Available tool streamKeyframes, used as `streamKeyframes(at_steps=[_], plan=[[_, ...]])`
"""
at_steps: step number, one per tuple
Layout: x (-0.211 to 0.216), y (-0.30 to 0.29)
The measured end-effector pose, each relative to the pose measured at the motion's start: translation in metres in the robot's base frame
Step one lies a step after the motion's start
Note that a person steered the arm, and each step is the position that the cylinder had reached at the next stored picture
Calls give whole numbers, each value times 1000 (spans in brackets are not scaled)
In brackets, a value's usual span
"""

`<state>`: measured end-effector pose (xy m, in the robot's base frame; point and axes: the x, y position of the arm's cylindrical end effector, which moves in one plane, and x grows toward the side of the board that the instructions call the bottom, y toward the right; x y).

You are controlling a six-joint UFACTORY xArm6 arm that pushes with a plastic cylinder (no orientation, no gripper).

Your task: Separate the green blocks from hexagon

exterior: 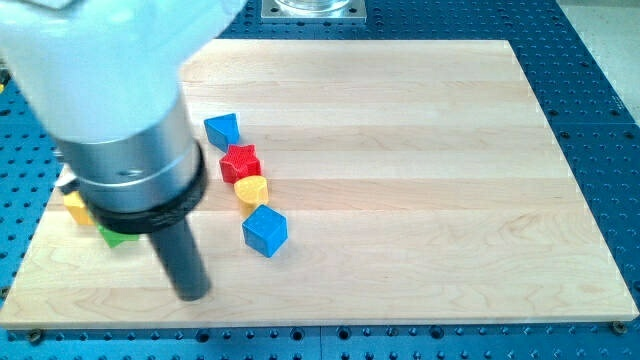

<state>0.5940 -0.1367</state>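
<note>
Only a small bright green block [117,237] shows, a sliver poking out from under the arm's grey collar at the view's left, so its shape cannot be made out. Just up and left of it a yellow block [76,207] also peeks out, half hidden (whether this is the hexagon I cannot tell). My tip [191,293] stands on the wooden counter [420,180] below and to the right of the green block, near it but not touching. There is no end effector to open or close here, only the dark rod, and it holds nothing. To the right runs a short column of blocks: a blue triangular block [222,129] at the top, a red star-like block [240,162] under it, a yellow rounded block [252,190] touching the red one, and a blue cube [265,231] lowest. The green block lies close to the counter's left edge and fairly near its bottom edge, while the counter's whole right half lies bare.
</note>
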Motion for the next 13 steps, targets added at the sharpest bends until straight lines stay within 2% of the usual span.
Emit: streamKeyframes(at_steps=[1, 4, 5, 6, 7, 9, 10, 13], plan=[[0, -45], [-1, -109], [-32, -108], [-101, -75], [-123, -69], [-112, -68], [-112, -47], [-145, -46]])
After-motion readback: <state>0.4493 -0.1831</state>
